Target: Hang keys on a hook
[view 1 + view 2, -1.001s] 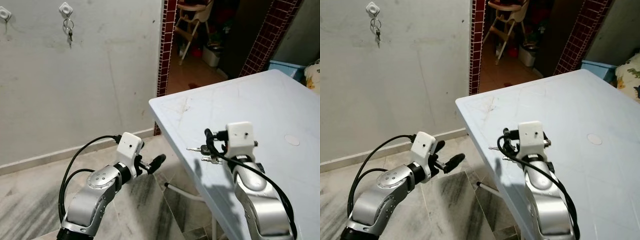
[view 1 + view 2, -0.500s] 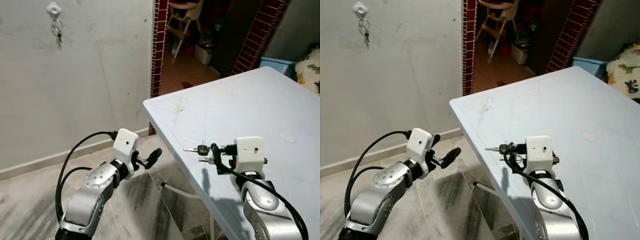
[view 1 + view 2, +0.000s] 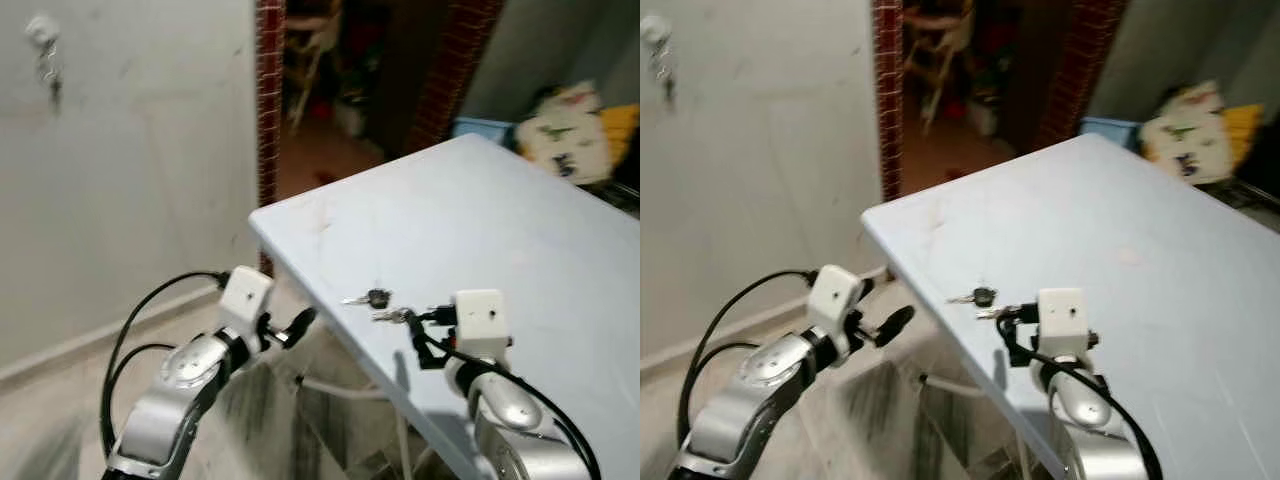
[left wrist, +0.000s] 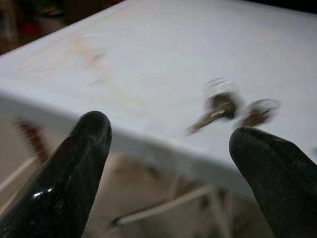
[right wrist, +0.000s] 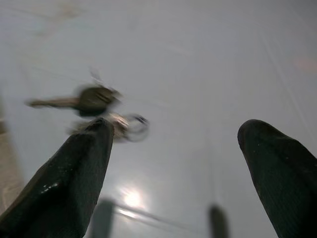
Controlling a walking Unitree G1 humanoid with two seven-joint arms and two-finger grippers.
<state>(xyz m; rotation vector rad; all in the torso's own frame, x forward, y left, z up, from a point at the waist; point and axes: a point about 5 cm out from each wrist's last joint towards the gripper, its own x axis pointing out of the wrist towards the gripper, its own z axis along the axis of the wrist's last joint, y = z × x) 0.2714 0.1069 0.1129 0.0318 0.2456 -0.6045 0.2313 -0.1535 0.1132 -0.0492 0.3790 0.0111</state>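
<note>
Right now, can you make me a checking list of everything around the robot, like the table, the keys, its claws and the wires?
Surface: pale table, bare apart from the keys.
Job's things: keys lie near the table's front edge; wall hook far off on the robot's left, with something already hanging from it.
Clutter: nothing seen on the table.
Claws: right claw open, fingers apart, low over the table right by the keys; left claw open, held off the table's edge, facing the keys.
Cables: black cable loops over the left arm; another on the right wrist.
Surroundings: brick-edged doorway, tiled floor; picture blurred.
</note>
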